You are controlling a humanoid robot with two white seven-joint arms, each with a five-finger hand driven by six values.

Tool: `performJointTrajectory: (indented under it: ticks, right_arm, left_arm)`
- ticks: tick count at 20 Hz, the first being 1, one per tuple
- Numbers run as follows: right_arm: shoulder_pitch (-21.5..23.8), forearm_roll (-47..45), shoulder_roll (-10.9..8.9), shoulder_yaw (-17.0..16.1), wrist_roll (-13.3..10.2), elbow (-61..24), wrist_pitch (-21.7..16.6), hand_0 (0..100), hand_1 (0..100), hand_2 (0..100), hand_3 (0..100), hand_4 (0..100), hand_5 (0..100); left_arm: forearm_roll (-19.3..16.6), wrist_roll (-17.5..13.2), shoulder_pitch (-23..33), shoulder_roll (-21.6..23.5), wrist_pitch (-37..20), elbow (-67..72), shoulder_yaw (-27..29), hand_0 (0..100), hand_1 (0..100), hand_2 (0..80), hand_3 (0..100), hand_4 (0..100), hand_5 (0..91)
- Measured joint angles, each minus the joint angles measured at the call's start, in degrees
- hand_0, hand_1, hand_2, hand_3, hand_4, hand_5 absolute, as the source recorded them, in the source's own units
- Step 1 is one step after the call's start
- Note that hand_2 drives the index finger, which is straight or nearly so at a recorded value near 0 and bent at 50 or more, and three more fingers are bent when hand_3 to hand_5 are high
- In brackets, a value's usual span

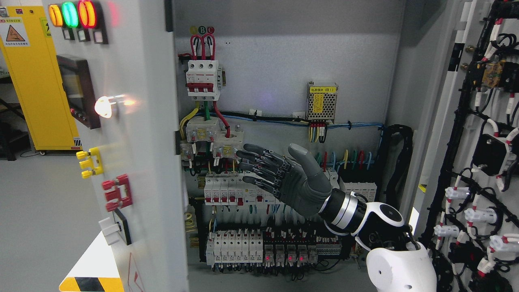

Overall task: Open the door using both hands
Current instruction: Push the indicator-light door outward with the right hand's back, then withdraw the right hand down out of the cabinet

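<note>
The right arm comes in from the lower right, and the right hand (284,178) hovers with fingers (253,156) spread and holding nothing, palm turned toward the left door (134,162), in front of the cabinet's open interior. That left door stands swung open at the left of the hand, its front face angled toward the camera, carrying three lamps (73,14) at the top, a dark screen panel (77,89) below them, a glowing white knob (104,106), a yellow switch (90,162) and a red switch (117,192). The right door (478,142) is open too, at the right of the hand, its inner side covered in black wiring and white connectors. Behind the hand lie rows of breakers (227,190), with a lower row (235,243) beneath it. Farther back and above the hand, a red-and-white main breaker (202,79) sits on the back plate (284,61), and a perforated power supply (322,101) is mounted above and right of the hand. A yellow cabinet (32,81) stands beyond the left door.
</note>
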Motion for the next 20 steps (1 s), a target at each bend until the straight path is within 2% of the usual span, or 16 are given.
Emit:
performJointTrajectory:
  ticks: [5,7,11,18,20]
  right_arm:
    - [5.18,-0.97,-0.22,4.56,0.31,-5.0,0.5,21,9,0,0,0,0]
    - [7.51,-1.01,-0.29,6.97,-0.65,-7.01,0.52,21,9,0,0,0,0]
    - [11.51,-1.05,-0.12,11.22,-4.05,-10.39,0.41,21,9,0,0,0,0]
    - [16.78,-0.56,1.53,18.47,-5.83,-14.97,-0.22,21,9,0,0,0,0]
    - [17.47,-0.22,2.03,20.56,-7.74,-15.87,-1.05,21,8,0,0,0,0]
  left_arm:
    - [0.0,0.0,0.04,0.0,0.0,0.0,0.01,0,0,0.0,0,0,0.0]
    - [0.0,0.0,0.04,0.0,0.0,0.0,0.01,0,0,0.0,0,0,0.0]
    - [0.0,0.0,0.05,0.0,0.0,0.0,0.01,0,0,0.0,0,0,0.0]
    - [-0.03,0.0,0.06,0.0,0.0,0.0,0.01,0,0,0.0,0,0,0.0]
    - [-0.04,0.0,0.06,0.0,0.0,0.0,0.01,0,0,0.0,0,0,0.0]
